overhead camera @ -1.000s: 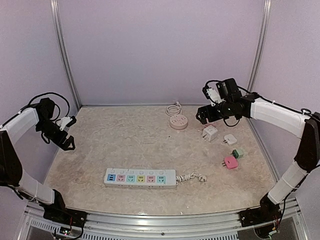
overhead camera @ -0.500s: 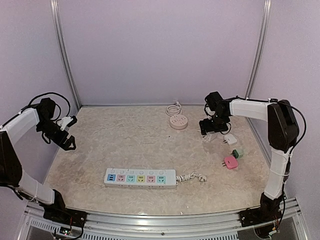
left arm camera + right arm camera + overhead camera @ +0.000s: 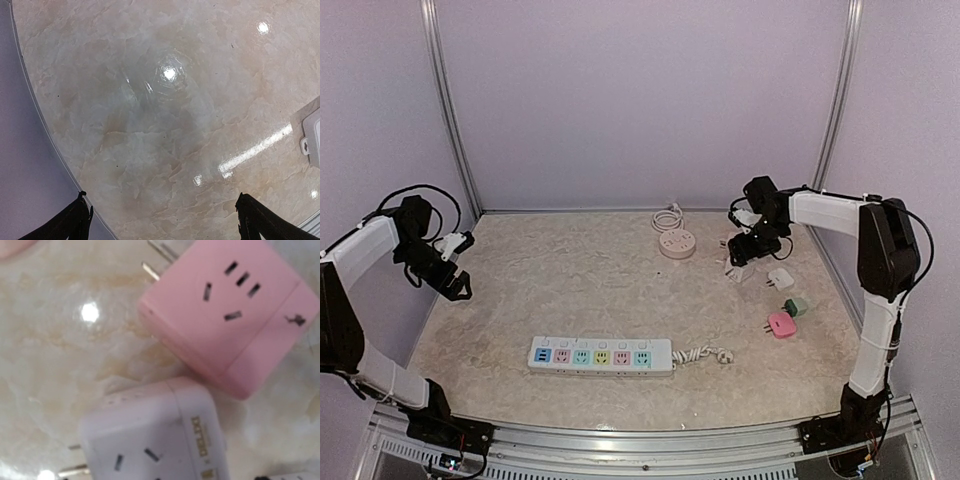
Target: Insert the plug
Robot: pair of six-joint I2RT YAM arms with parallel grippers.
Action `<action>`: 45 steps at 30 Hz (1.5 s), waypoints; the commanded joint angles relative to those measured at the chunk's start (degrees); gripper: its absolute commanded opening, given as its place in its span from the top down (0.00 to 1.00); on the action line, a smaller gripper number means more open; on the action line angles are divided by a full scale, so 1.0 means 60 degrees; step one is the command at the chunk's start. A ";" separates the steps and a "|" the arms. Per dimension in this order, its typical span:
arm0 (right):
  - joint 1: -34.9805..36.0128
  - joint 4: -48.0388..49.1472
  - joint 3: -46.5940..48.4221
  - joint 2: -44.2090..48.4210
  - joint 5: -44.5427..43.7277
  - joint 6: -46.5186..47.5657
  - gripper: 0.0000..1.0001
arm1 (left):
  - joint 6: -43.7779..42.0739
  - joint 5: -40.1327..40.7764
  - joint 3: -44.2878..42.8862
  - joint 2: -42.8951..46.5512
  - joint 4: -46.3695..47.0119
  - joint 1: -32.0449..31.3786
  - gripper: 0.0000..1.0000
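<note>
— What takes up most of the scene?

— The beige marble-patterned worktop (image 3: 570, 290). On it lies the long white power strip with coloured sockets (image 3: 600, 356) (close to the front edge, its cord curled at the right end).

— And the arms?

— The left gripper (image 3: 165, 220) hangs well off to the strip's left, fingers spread wide with nothing between them. The right gripper (image 3: 745, 248) is beyond the strip's right end, right at the white cube-shaped adapter plug (image 3: 733, 271). It is mostly open.

— Smaller pieces?

— A round pink socket (image 3: 676, 243) with a coiled white cord (image 3: 667, 218) sits beyond the strip's right half. Past the strip's right end lie a pink square plug (image 3: 781, 324), a green plug (image 3: 796, 306) and a small white plug (image 3: 780, 278).
</note>
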State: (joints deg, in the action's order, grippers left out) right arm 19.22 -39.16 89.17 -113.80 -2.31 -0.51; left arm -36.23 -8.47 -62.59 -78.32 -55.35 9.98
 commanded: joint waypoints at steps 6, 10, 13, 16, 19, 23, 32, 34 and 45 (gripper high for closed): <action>-0.0466 -0.0421 0.0200 -0.0301 0.1146 0.1376 0.20 | 0.0069 0.0138 -0.0245 0.0132 -0.0121 -0.0243 0.01; -0.0606 -0.0283 0.0125 -0.0529 0.1321 0.1555 0.29 | 0.0085 0.0177 -0.0251 0.0189 -0.0149 -0.0388 0.01; -0.0640 -0.0064 0.0054 -0.0528 0.1533 0.1543 0.29 | 0.0105 0.0241 -0.0247 0.0178 -0.0164 -0.0453 0.01; -0.0631 -0.0115 0.0119 -0.0641 0.1716 0.1645 0.32 | 0.0106 0.0254 -0.0247 0.0178 -0.0150 -0.0498 0.01; -0.0652 -0.0199 0.0184 -0.0781 0.1668 0.1684 0.39 | 0.0148 0.0269 -0.0268 0.0164 -0.0142 -0.0549 0.01; -0.0655 -0.0202 0.0137 -0.0898 0.1659 0.1711 0.44 | 0.0143 0.0270 -0.0248 0.0191 -0.0163 -0.0594 0.01; -0.0655 -0.0349 0.0055 -0.0850 0.1818 0.1579 0.71 | 0.0138 0.0192 -0.0327 0.0251 -0.0226 -0.0635 0.01; -0.0655 -0.0412 0.0065 -0.0621 0.2121 0.1440 0.88 | 0.0126 0.0143 -0.0367 0.0262 -0.0275 -0.0658 0.01; 0.0434 0.0110 -0.0604 0.1998 0.3025 -0.2256 1.00 | -0.0013 0.0356 -0.2008 0.0616 -0.1635 -0.2604 0.01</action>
State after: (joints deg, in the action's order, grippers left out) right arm 16.88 -40.93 86.61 -110.45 11.42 -2.07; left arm -36.01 -6.59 -69.19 -77.14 -60.80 0.30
